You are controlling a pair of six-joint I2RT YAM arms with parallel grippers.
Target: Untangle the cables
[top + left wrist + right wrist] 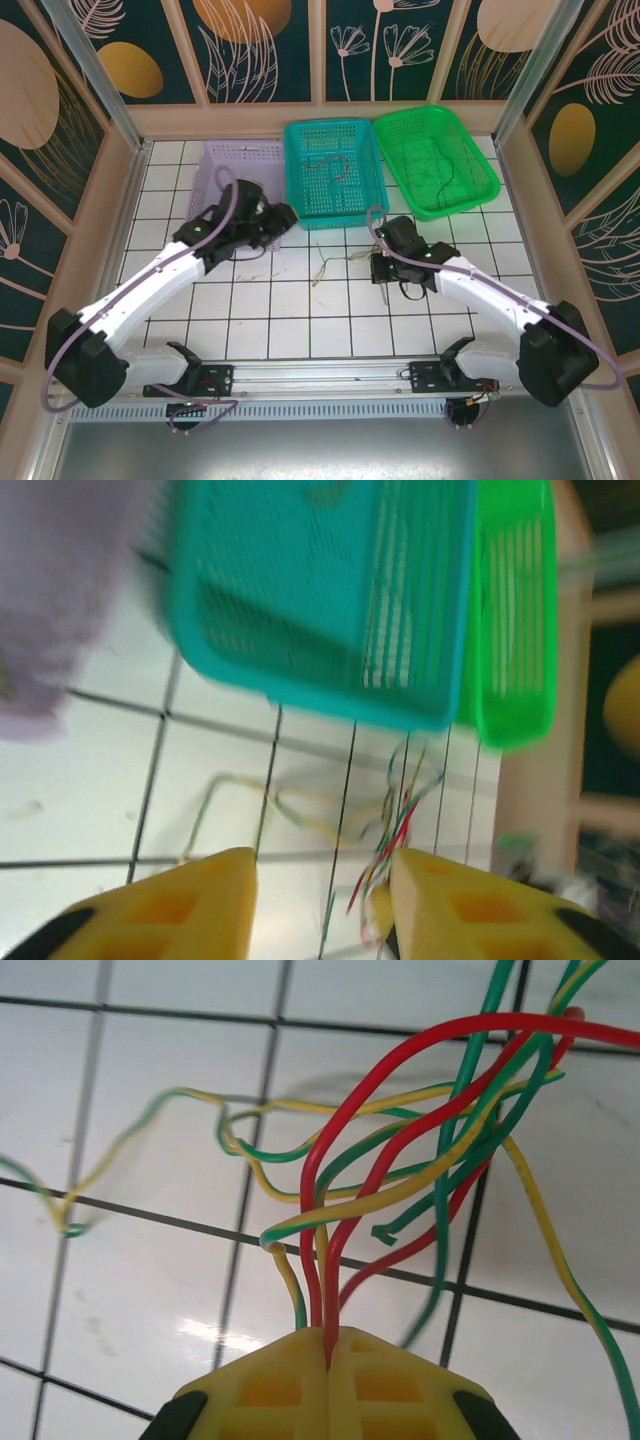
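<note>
White-tiled bench (250,300): your right gripper (328,1345) pinches a red strand of the cables (400,1160), tangled mid-bench; your left gripper (320,880) hangs parted, empty, by the purple basket (235,160). Keep the clamp firm and draw one loose strand away slowly, watching for snags.

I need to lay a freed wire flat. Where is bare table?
Bare tiles between left arm and right arm, near the rail; also left of the purple basket. Crowded: the cables near the teal basket, beside the right tool.
</note>
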